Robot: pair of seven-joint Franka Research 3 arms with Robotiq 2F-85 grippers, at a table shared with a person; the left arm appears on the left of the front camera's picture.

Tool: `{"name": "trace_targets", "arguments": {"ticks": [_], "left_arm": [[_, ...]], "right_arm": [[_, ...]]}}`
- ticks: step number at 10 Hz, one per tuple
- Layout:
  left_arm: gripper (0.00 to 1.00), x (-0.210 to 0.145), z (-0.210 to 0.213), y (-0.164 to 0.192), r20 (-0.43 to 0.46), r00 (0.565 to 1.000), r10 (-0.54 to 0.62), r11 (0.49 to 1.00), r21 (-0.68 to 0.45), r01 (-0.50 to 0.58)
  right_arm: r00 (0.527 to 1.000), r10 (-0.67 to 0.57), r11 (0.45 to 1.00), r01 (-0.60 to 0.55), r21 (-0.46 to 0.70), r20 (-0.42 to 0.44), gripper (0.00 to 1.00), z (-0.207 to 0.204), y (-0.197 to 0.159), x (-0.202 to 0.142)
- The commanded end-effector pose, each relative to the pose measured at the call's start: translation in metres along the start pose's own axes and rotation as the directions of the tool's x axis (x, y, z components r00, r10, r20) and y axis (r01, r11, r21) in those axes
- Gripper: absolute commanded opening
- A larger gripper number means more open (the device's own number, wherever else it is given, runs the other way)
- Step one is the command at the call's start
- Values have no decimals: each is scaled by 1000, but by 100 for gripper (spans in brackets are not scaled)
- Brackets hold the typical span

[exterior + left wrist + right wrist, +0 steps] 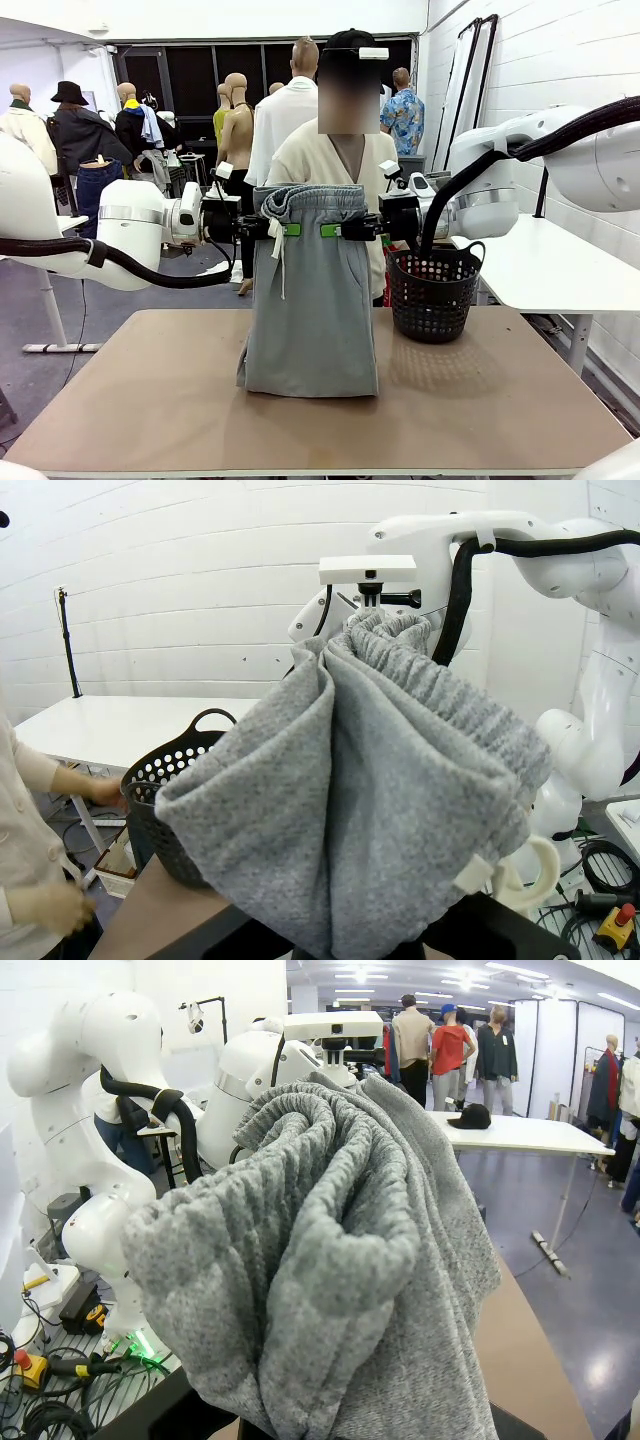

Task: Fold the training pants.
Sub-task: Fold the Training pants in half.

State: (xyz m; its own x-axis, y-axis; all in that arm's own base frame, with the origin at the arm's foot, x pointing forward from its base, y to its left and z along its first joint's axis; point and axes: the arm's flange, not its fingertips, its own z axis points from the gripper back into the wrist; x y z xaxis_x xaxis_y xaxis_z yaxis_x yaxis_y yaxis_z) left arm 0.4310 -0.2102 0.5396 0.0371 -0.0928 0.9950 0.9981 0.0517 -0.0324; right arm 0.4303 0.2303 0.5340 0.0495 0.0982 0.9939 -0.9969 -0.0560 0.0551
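From my remote station I saw a tan table (480, 400) with a black perforated basket (433, 293) at its right, a white-walled hall of clothing racks beyond, and a person in a cream cardigan (318, 160) standing at the far edge. Both arms reached in level at chest height, the left gripper (285, 229) and right gripper (332, 230) each pinched tight on the waistband of the training pants (313, 300), which hung between them with the leg ends resting on the table. The left wrist view added the person's hand (103, 792) at the basket rim (the grey jersey hid my own fingers there).
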Motion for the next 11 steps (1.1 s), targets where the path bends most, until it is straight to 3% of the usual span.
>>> {"name": "trace_targets", "arguments": {"ticks": [1, 4, 11], "left_arm": [[0, -1, 1, -5, 30, 999, -16, 1000, -3, 16], [0, 0, 0, 0, 0, 1000, 0, 1000, 0, 0], [0, 9, -4, 58, -41, 998, 39, 999, 26, -38]], "right_arm": [[1000, 0, 1000, 0, 0, 6, 0, 0, 0, 2], [1000, 0, 1000, 0, 0, 0, 0, 0, 0, 0], [1000, -2, 1000, 2, -22, -3, 0, -3, -54, 9]]}}
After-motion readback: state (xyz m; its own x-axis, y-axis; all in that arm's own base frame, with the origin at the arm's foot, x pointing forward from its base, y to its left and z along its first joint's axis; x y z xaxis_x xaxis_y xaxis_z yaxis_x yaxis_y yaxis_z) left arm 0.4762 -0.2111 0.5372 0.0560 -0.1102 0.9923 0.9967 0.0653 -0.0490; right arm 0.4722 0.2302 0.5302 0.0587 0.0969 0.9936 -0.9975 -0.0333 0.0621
